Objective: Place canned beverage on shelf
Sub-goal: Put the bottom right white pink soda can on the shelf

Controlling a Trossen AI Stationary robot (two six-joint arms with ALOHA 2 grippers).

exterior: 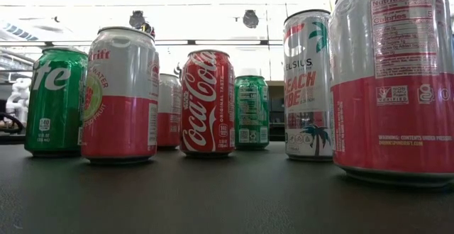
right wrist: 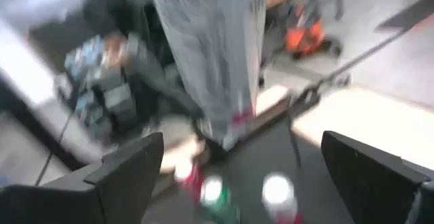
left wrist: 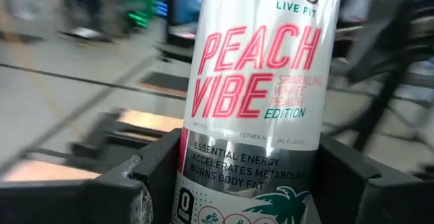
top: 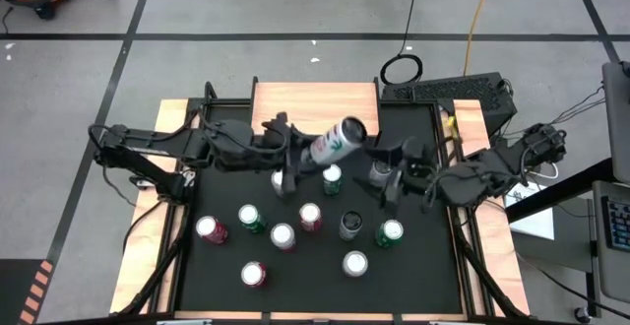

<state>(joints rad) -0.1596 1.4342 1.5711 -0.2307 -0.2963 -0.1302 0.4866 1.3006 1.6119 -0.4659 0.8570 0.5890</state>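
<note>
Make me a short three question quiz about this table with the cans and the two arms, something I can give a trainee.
1. True or false: the left gripper holds the Celsius can lifted off the black mat.
2. Which fits the right gripper? A: shut on a red can. B: open and holding nothing, close to the lifted can. C: parked off the table.
3. Fill in: the shelf at the table's far edge has ___ cans on it.

Key
1. True. The left wrist view shows the can between that arm's fingers.
2. B.
3. No; its wooden top is bare.
</note>
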